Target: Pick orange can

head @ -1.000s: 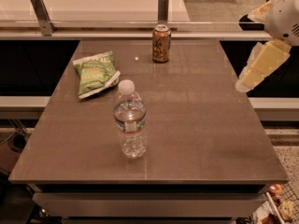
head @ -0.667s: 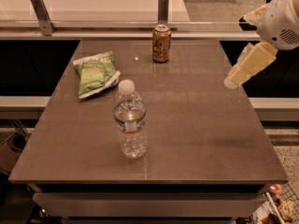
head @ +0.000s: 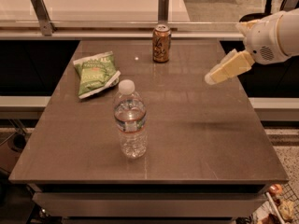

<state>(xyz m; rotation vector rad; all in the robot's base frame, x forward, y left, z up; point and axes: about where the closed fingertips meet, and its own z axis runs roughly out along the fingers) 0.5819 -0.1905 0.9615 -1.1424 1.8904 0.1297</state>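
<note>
Orange-brown and silver-rimmed, the small metal drink can (head: 161, 43) stands upright on the brown table (head: 196, 139), left of your pale yellow gripper (head: 212, 77) and farther back, well apart. Your gripper hovers over the table's right side; it stands wide open.

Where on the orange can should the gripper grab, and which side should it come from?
Probably mid-height on the straight round wall of the orange can, which stands upright. Come from the right front, where the gripper hangs over the table; a post stands just behind the can and the chip bag lies to its left.
</note>
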